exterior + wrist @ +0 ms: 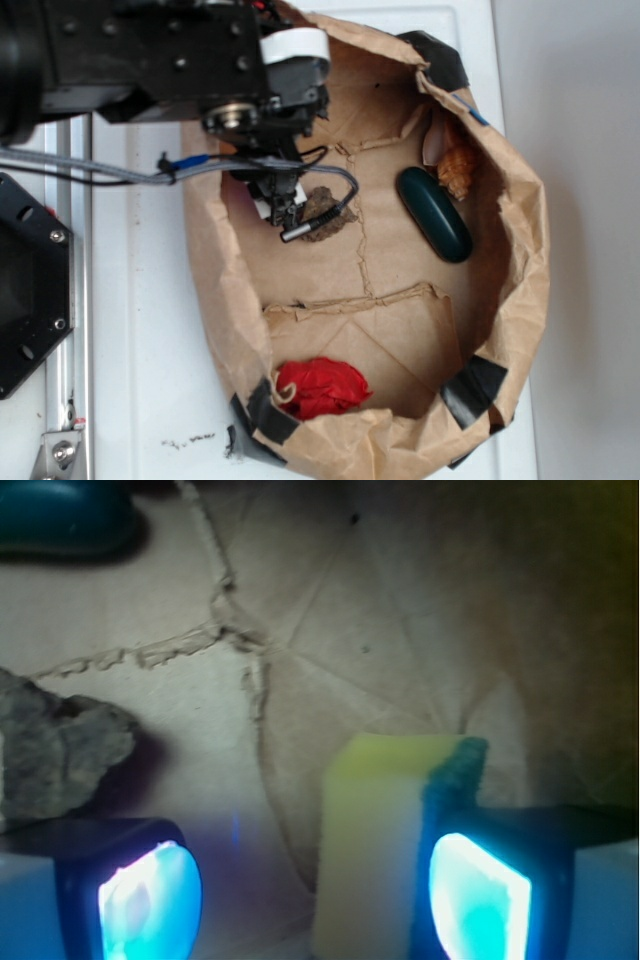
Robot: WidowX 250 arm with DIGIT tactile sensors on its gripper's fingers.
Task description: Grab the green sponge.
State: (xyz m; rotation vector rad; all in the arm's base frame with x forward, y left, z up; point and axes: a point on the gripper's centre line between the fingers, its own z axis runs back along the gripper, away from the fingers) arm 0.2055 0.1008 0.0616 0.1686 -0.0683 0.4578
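Note:
The green sponge (370, 840) stands on edge on the brown paper. Its body is yellow foam and its dark green scouring layer faces right. My gripper (315, 900) is open around it. The green face is against the right finger (480, 895), while a wide gap separates the yellow side from the left finger (150, 900). In the exterior view the gripper (283, 215) is lowered inside the paper bag at the upper left, and it hides the sponge there.
A grey rock-like lump (325, 205) (60, 745) lies just beside the gripper. A dark teal capsule (433, 213) (65, 515) and an orange-brown item (457, 170) lie farther right. A red crumpled thing (320, 387) sits at the bottom. Crumpled bag walls (520, 230) surround everything.

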